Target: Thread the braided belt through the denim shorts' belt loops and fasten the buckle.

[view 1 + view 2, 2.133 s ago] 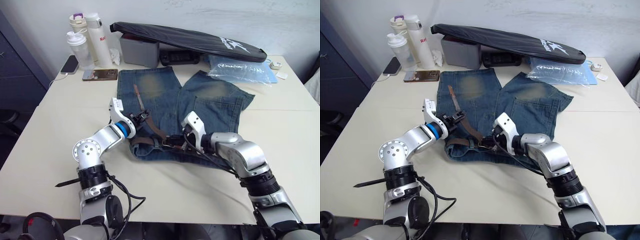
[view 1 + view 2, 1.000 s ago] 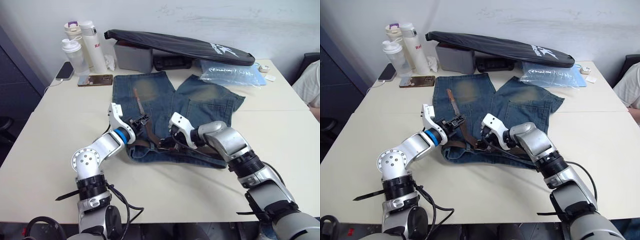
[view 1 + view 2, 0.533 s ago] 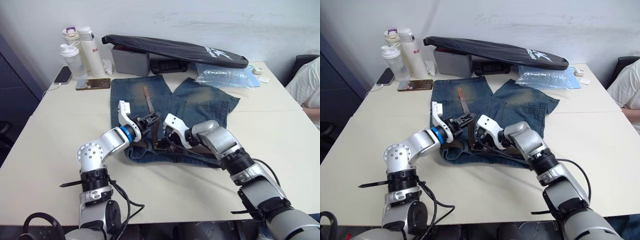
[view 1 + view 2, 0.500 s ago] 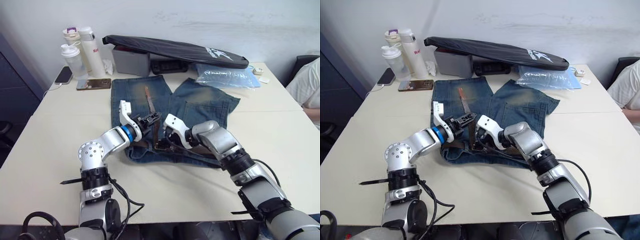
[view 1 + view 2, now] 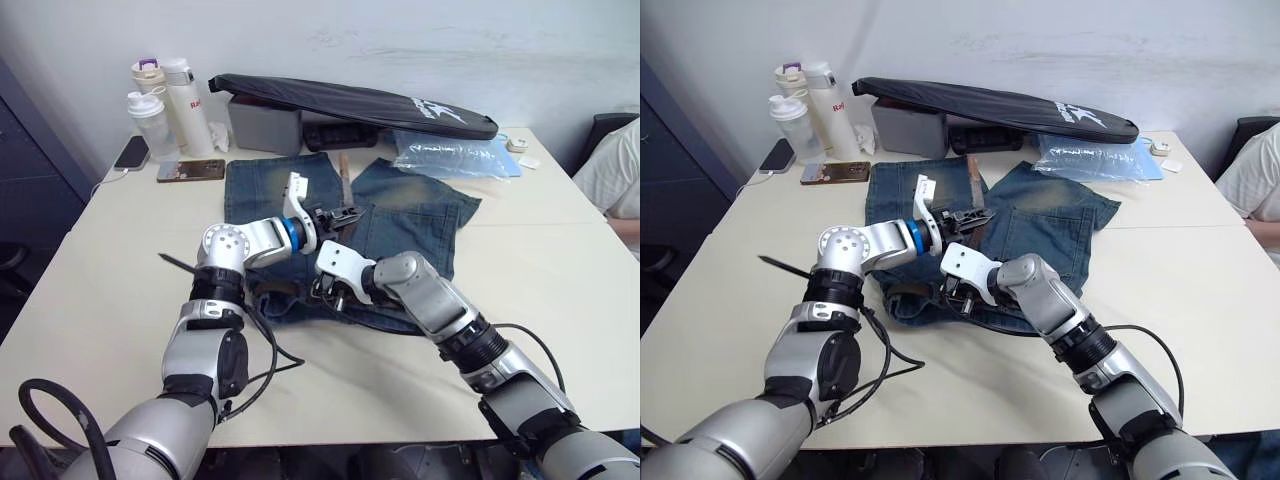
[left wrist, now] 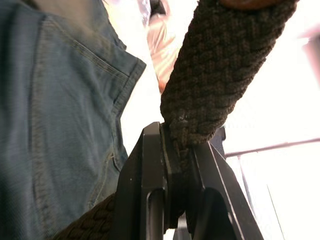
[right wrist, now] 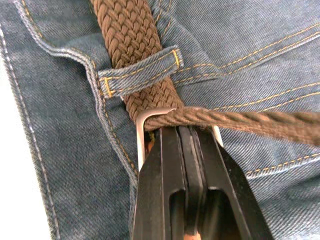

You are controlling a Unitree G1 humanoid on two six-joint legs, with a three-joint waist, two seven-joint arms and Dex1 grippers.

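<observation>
Beige table (image 5: 90, 290), denim shorts (image 5: 420, 215) flat mid-table, braided belt (image 7: 131, 45) under a belt loop (image 7: 140, 72) at waistband, my right gripper (image 7: 182, 137) clamped at the buckle (image 7: 142, 127), my left gripper (image 6: 175, 150) pinching belt's free length above shorts.

Denim shorts (image 5: 420, 215): faded blue, yellowish worn patches, laid flat at frame centre, legs toward the top.
Braided belt (image 7: 131, 40): dark brown, passed under one belt loop (image 7: 140, 71) on the waistband, then through the buckle (image 7: 142, 127); tan-tipped free end (image 5: 343, 168) is raised above the shorts.
</observation>
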